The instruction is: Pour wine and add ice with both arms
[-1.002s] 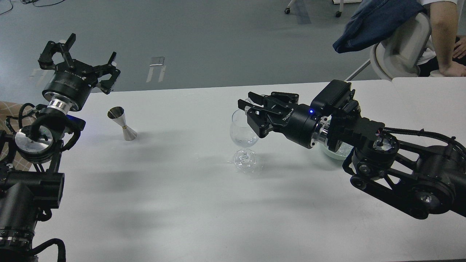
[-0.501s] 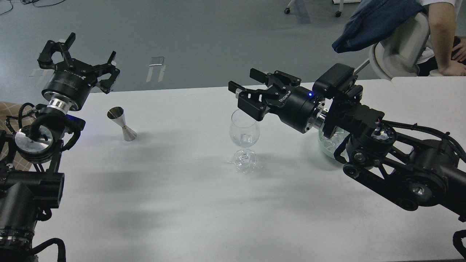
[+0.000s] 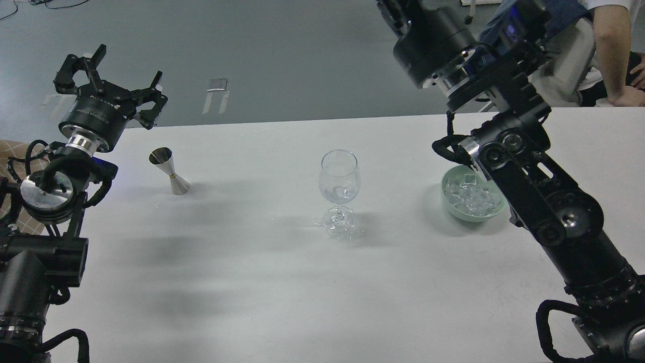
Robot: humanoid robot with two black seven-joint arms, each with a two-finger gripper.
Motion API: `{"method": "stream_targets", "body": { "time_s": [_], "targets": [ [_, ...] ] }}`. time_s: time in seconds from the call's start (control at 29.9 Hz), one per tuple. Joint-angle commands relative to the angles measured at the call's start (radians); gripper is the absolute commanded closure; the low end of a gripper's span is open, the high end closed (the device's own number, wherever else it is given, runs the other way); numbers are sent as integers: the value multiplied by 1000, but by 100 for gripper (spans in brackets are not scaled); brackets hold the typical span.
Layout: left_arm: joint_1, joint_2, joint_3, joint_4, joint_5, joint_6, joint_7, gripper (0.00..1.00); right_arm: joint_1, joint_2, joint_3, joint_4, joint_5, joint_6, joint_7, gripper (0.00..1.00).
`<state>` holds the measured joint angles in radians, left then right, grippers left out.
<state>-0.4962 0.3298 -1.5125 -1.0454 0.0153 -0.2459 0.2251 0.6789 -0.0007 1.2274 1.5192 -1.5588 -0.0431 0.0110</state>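
A clear wine glass (image 3: 339, 174) stands mid-table with one or two ice cubes (image 3: 341, 192) in its bowl. A mint-green bowl (image 3: 450, 205) to its right holds a heap of ice cubes (image 3: 473, 195). My left gripper (image 3: 108, 80) is open and empty, raised past the table's far left corner. My right arm (image 3: 524, 171) rises steeply over the bowl. Its gripper's round body (image 3: 433, 38) is high at the top edge. Its fingers are cut off by the frame.
A steel jigger (image 3: 170, 171) stands on the white table (image 3: 252, 262) left of the glass. A seated person (image 3: 612, 55) and a chair with a blue cloth (image 3: 509, 30) are beyond the table's far right edge.
My right gripper, open just above the glass rim, has swung up and to the right until its fingers left the frame. This uncovered the ice bowl. The left arm has not moved.
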Motion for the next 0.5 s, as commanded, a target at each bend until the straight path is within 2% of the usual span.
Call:
{"method": "stream_targets", "body": {
  "time_s": [0.0,0.2,0.27,0.33,0.47],
  "targets": [
    [-7,2,-11,7,-1,-3,-1,3,14,1,67,-43,70,5,-8,0],
    [-19,8,2,33,8,-9,17,3,149,1,86,-270,506,-3,0,0],
    [-38,21,11,42,17,2,48,3,227,1,125,-420,662,6,0,0],
    [-42,18,23,62,25,4,51,3,254,1,167,-503,722,12,-2,0],
    [-84,14,83,94,72,-4,45,3,390,1,219,-845,928,72,-8,0]
  ]
}}
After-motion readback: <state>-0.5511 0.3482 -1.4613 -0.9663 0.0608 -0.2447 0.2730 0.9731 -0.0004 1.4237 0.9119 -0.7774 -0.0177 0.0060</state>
